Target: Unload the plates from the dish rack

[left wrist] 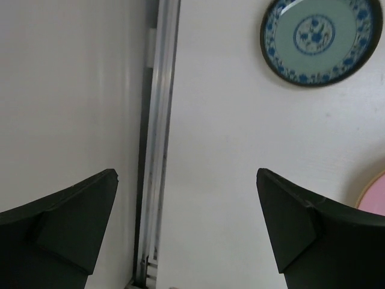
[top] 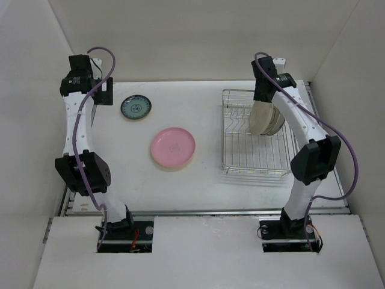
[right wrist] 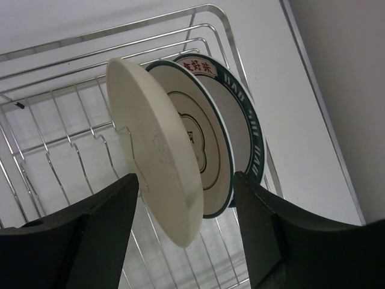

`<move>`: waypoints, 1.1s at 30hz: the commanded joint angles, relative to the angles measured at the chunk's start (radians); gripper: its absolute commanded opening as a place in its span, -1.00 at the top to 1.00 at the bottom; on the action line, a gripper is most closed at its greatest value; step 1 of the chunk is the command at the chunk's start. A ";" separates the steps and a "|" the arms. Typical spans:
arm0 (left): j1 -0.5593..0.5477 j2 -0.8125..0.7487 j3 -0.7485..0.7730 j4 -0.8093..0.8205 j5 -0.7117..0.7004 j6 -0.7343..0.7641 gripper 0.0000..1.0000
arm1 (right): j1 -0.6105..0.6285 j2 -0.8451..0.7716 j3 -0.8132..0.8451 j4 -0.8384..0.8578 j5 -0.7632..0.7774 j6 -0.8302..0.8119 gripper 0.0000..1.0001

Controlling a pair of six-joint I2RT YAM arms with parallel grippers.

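Observation:
The silver wire dish rack (top: 252, 158) stands at the right. In it a large cream-yellow plate (top: 260, 117) stands on edge, with white dark-rimmed plates (top: 278, 122) behind it. In the right wrist view the cream plate (right wrist: 153, 144) leans in front of two dark-rimmed plates (right wrist: 210, 153), above the rack wires (right wrist: 54, 138). My right gripper (right wrist: 186, 208) is open, its fingers on either side of the plates' edges, touching nothing. The pink plate (top: 173, 148) and the small teal-blue plate (top: 135, 108) lie flat on the table. My left gripper (left wrist: 186, 217) is open and empty at the far left, near the teal plate (left wrist: 322, 39).
White enclosure walls stand close on the left, back and right. An aluminium rail (left wrist: 157, 120) runs along the table's left edge under my left gripper. The pink plate's rim (left wrist: 376, 195) shows at the right of the left wrist view.

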 commanded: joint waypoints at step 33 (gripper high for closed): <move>-0.003 -0.142 -0.173 -0.152 0.224 -0.093 -1.00 | 0.125 -0.073 0.312 0.042 0.345 -0.221 1.00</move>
